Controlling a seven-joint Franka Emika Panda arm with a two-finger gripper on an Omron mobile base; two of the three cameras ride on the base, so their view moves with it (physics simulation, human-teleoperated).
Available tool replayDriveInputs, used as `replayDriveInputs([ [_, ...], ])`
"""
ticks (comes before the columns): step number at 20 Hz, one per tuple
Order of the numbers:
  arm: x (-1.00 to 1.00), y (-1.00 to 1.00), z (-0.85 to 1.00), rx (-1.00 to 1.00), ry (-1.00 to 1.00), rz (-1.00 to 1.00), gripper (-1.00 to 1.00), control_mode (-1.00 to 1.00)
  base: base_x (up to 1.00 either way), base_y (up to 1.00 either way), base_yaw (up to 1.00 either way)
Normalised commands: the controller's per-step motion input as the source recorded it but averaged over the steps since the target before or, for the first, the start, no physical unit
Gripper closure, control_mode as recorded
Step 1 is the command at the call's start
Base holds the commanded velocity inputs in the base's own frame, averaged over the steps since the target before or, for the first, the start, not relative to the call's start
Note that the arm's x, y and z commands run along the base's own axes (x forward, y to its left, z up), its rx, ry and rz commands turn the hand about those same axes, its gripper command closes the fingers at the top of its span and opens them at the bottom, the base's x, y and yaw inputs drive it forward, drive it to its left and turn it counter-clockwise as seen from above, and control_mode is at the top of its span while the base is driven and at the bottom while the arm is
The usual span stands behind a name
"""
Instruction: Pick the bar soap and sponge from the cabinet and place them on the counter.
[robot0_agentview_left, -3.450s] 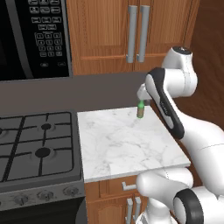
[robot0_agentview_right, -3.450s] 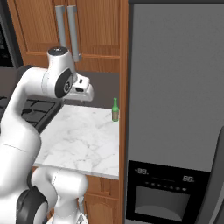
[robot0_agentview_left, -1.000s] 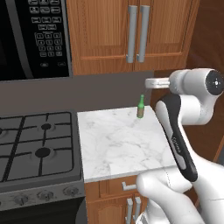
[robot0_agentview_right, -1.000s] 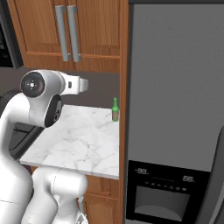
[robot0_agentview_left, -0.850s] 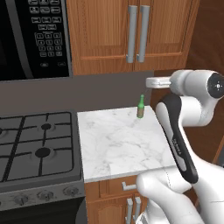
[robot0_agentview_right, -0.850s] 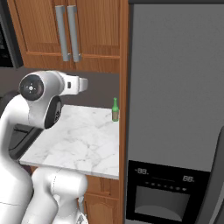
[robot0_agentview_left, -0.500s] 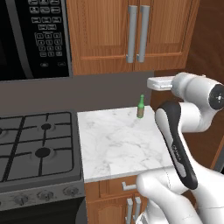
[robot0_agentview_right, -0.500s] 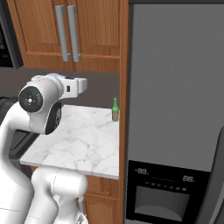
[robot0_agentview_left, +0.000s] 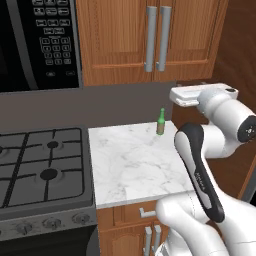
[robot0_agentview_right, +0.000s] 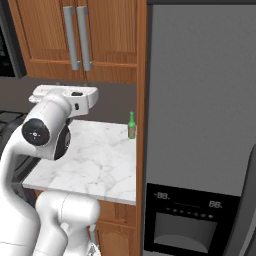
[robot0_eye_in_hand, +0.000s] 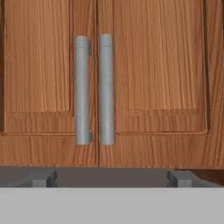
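Two closed doors of the cabinet (robot0_eye_in_hand: 109, 87) still hide soap and sponge, so the gripper (robot0_eye_in_hand: 111, 178), fingers spread and empty, faces the handles (robot0_eye_in_hand: 95, 89), needing to pull one open.

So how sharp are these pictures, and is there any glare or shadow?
Hand view: fairly sharp, the cabinet handles clean-edged, no glare. Left base view: crisp, flat even light, no shadow beside the green bottle on the counter. Right base view: equally sharp, the fridge matte, no reflections.
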Motion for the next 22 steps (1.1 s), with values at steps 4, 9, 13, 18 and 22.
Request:
replayDriveInputs([
  [4, 0.0, 0.0, 0.17, 0.0, -0.14, 0.0, -1.0, -1.0, 0.0, 0.0, 0.0],
  [9, 0.0, 0.01, 0.12, 0.0, -0.09, 0.0, -1.0, -1.0, 0.0, 0.0, 0.0],
  [13, 0.02, 0.0, 0.14, 0.0, -0.07, 0.0, -1.0, -1.0, 0.0, 0.0, 0.0],
  [18, 0.11, 0.02, 0.14, 0.0, -0.02, 0.0, -1.0, -1.0, 0.0, 0.0, 0.0],
  [22, 0.1, 0.03, 0.13, 0.0, -0.01, 0.0, -1.0, -1.0, 0.0, 0.0, 0.0],
])
